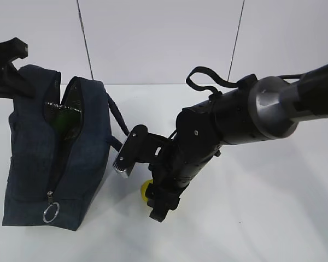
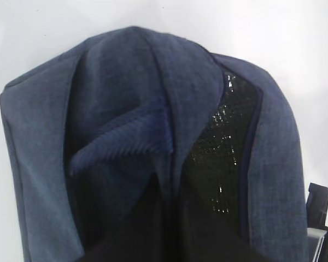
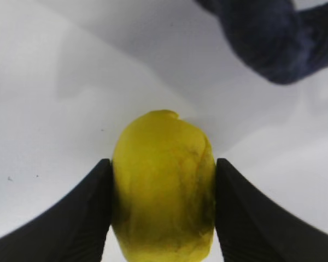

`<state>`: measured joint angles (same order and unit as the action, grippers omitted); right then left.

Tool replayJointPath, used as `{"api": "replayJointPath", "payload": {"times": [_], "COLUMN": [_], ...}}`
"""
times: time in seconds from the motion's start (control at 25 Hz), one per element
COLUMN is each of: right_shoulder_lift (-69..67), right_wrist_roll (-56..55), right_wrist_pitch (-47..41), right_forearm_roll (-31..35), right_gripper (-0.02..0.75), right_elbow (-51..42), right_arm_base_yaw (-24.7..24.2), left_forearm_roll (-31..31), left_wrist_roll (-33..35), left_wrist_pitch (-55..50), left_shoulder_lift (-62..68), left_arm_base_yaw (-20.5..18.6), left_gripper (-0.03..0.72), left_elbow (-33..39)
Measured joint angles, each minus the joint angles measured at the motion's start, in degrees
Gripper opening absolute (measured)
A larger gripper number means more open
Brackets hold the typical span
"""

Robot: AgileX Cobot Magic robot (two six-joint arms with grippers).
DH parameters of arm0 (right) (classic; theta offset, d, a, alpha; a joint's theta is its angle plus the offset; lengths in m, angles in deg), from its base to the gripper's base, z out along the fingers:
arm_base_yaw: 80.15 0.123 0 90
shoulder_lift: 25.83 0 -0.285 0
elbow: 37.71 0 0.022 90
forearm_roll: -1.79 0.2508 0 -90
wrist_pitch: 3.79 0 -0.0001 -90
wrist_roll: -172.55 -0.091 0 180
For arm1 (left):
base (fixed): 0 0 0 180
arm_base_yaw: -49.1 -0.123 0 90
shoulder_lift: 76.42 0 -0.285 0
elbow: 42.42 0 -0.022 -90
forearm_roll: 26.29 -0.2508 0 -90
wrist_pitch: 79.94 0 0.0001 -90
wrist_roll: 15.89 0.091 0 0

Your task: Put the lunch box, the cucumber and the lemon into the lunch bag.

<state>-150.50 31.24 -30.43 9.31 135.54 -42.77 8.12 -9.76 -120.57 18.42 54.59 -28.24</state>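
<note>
Right claw (image 3: 163, 218) fingers flank the lemon (image 3: 163, 191) at its middle, apparently gripping; firm, light, may roll.

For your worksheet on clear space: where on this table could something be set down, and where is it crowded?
Free: the white table right of the right arm, and the strip in front of it. Also the far table behind the bag. Crowded: the gap between bag and right hand, where the lemon sits between the fingers and a strap hangs. The left hand pinches the bag's top.
</note>
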Motion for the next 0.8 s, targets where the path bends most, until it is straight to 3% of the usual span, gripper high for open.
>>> {"api": "replayJointPath", "payload": {"times": [0.36, 0.8], "right_shoulder_lift": [1.2, 14.0], "right_wrist_roll": [0.0, 0.0], "right_wrist_pitch": [-1.8, -8.3], "right_forearm_roll": [0.0, -0.5], "right_gripper": [0.409, 0.407], "right_elbow": [0.0, 0.0], "right_arm_base_yaw": [0.0, 0.0], "left_forearm_roll": [-0.7, -0.9], "left_wrist_roll": [0.1, 0.1], "left_wrist_pitch": [0.0, 0.0], "left_shoulder_lift": [0.0, 0.0], "left_arm_base_yaw": [0.0, 0.0], "left_gripper": [-0.007, -0.007], "left_elbow": [0.0, 0.0]}}
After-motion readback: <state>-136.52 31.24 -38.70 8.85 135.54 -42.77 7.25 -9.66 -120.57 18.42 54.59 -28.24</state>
